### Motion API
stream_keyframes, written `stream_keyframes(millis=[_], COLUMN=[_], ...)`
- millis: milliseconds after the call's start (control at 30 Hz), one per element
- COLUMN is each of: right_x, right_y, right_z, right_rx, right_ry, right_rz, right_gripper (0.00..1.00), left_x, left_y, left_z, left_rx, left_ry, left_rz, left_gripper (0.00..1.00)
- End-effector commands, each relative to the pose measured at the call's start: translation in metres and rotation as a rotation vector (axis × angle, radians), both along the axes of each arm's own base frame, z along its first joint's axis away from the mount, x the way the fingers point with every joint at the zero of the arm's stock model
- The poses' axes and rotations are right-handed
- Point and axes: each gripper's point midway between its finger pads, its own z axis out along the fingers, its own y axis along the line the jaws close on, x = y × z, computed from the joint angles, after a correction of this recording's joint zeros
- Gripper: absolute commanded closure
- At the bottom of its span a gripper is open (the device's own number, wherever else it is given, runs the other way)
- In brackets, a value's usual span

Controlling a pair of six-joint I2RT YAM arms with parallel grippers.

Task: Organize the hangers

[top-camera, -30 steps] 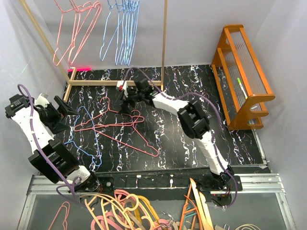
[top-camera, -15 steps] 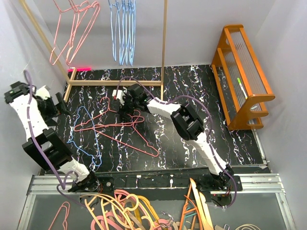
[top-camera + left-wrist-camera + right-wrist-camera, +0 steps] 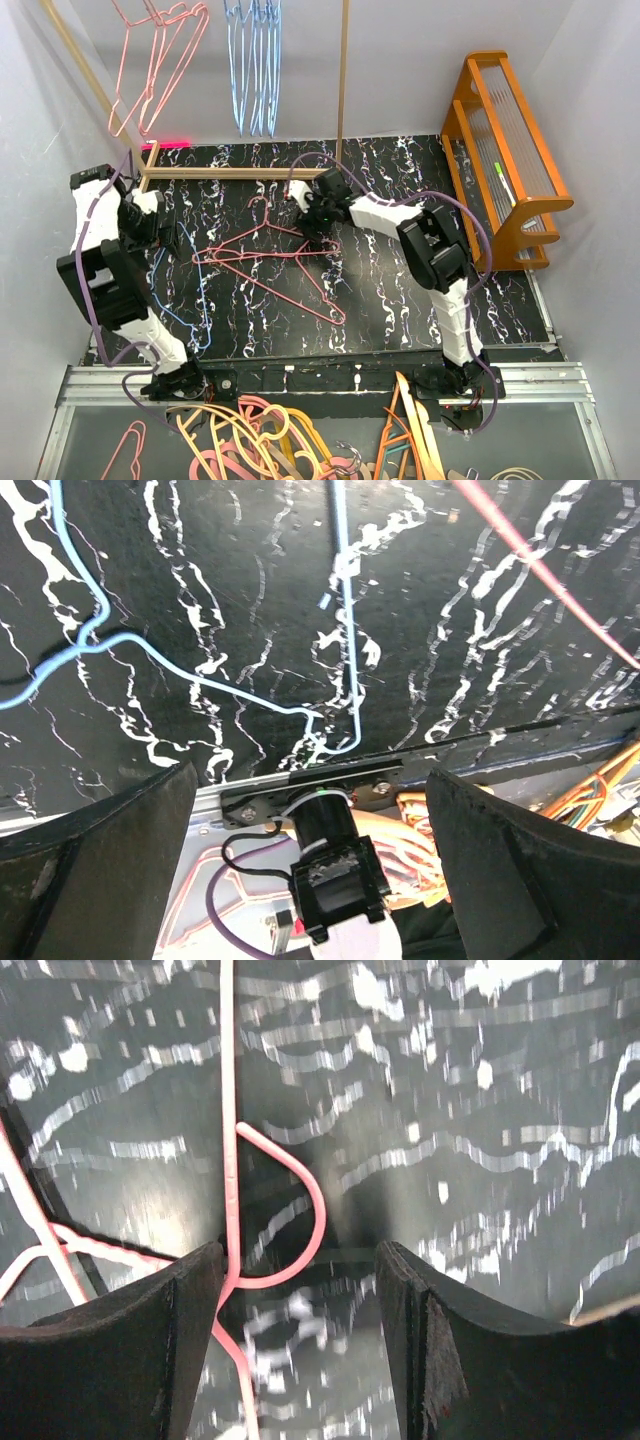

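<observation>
The right gripper (image 3: 298, 1265) stands partly open, with the hook (image 3: 305, 1200) of a pink hanger (image 3: 250, 254) between its fingers; the hanger's length runs leftward over the table (image 3: 400, 290). The left gripper (image 3: 310, 775), wide and empty, hovers above a blue hanger (image 3: 341, 540). Blur hides whether finger touches wire.

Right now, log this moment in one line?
left pincer open over blue hanger | right pincer partly open over pink hanger hook | nothing held
</observation>
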Motion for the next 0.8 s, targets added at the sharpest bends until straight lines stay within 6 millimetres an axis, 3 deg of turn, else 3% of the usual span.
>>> stream_keyframes(millis=[0,133,267,400,533,633,767], right_x=[-0.018,-0.038,-0.054,-0.059,-0.058,-0.055,-0.052], right_y=[-0.031,-0.037,-0.035,-0.027,-0.015,-0.004,0.007], right_z=[0.023,0.035,0.051,0.077,0.108,0.13,0.145], right_rx=[-0.043,-0.017,0.029,0.105,0.185,0.235,0.284], right_ry=[0.004,0.05,0.081,0.096,0.077,0.05,0.054], right_rz=[-0.018,-0.027,-0.03,-0.033,-0.006,0.044,0.082], right_gripper=[0.35,0.35,0.32,0.27,0.21,0.2,0.19], left_x=[-0.007,0.004,0.032,0.066,0.097,0.12,0.134], left_y=[0.015,0.019,0.011,0.005,0.004,0.022,0.069], left_z=[-0.025,-0.051,-0.072,-0.092,-0.097,-0.084,-0.066], left_rx=[0.067,0.075,0.071,0.116,0.149,0.241,0.372], left_ry=[0.108,0.13,0.119,0.077,0.033,-0.045,-0.115], left_rz=[-0.02,-0.002,0.006,-0.009,-0.02,0.003,0.132], left_gripper=[0.03,0.03,0.03,0.03,0.03,0.03,0.03])
